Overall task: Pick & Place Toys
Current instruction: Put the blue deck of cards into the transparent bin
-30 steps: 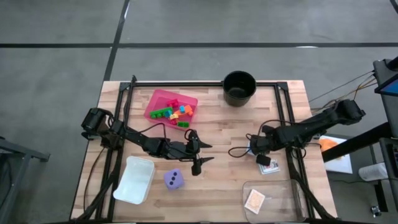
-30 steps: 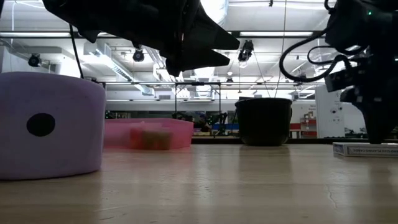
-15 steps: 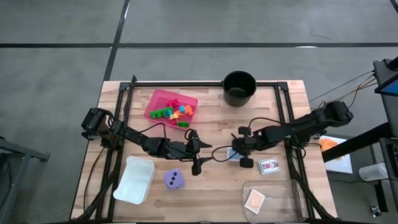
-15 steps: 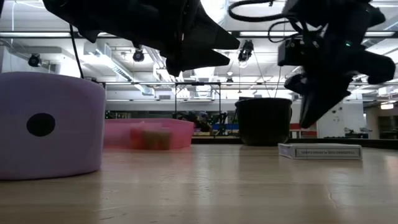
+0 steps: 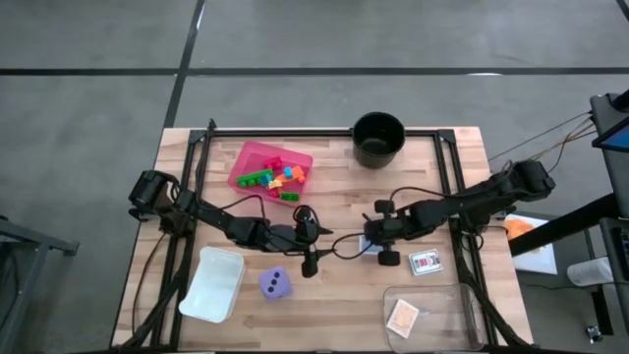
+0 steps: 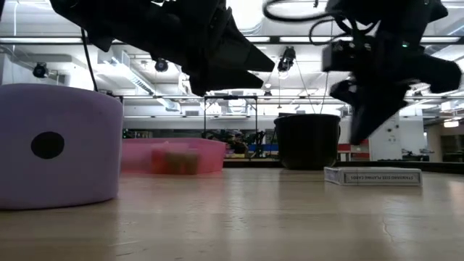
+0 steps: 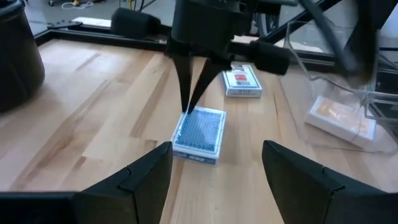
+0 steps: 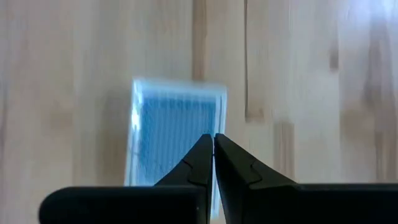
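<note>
while the right hand (image 8: 214, 163) hovers pressed together, the blue card (image 7: 199, 132) lies flat, long axis toward the spread left hand (image 7: 216, 171).

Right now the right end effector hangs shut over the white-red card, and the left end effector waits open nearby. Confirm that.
Not quite. The right end effector hangs shut over the blue card, not the white-red card, which lies apart from it. The left wrist view shows this, and the right wrist view agrees. The left end effector does wait open nearby.
</note>
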